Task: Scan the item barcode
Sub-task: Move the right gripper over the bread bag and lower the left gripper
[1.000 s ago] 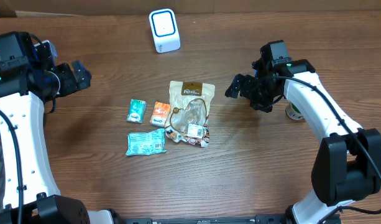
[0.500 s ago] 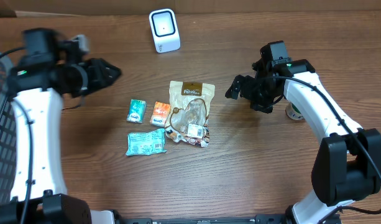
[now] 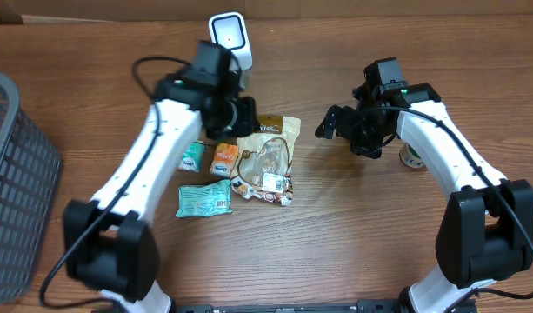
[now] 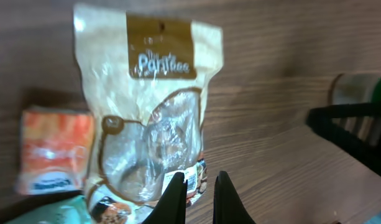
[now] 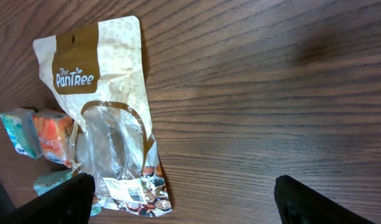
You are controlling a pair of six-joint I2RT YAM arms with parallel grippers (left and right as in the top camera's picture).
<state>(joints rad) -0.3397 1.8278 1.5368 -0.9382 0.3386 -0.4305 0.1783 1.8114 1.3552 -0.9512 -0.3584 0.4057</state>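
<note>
The item is a cream snack pouch with a brown label, lying flat at the table's middle; it also shows in both wrist views. Its white barcode sticker sits near the pouch's bottom edge. The white scanner stands at the back. My left gripper hovers over the pouch's upper left part, shut, with nothing between its fingers. My right gripper hangs to the right of the pouch, open wide and empty.
An orange packet and a green packet lie left of the pouch, with a teal packet in front of them. A grey basket stands at the far left. A green tape roll lies beside the right arm.
The left arm swung from the far left to over the pouch, and its gripper went from open to shut. The right arm has not moved.
</note>
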